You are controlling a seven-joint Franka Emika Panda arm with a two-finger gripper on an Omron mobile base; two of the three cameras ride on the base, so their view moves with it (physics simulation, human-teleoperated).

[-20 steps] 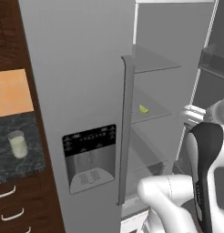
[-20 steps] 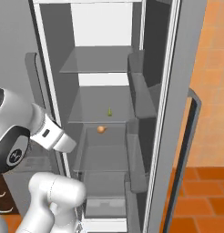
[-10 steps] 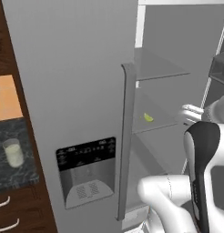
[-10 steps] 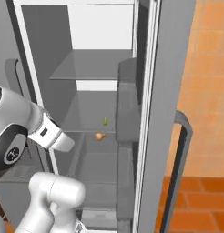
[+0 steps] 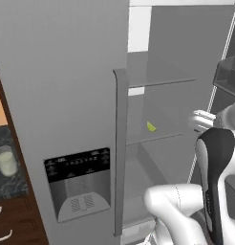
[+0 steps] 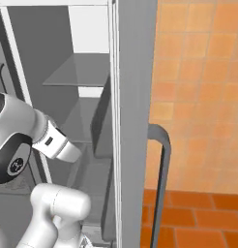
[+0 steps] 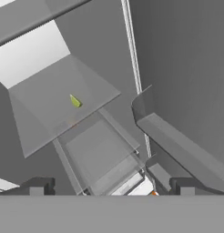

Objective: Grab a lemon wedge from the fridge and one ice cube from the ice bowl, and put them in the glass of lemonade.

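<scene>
With the fridge (image 5: 67, 95) open, the wide-open gripper (image 7: 111, 185) is lining up on the lemon wedge (image 7: 75, 101) on its glass shelf (image 7: 50, 104), needing a reach inward.

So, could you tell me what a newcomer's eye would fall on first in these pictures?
Probably the tiny yellow-green lemon wedge, the one spot of colour on a glass shelf inside the open grey fridge. Next, the black dispenser panel on the closed door, and the glass of lemonade on the dark counter at far left. The gripper faces the shelves, jaws wide apart.
</scene>
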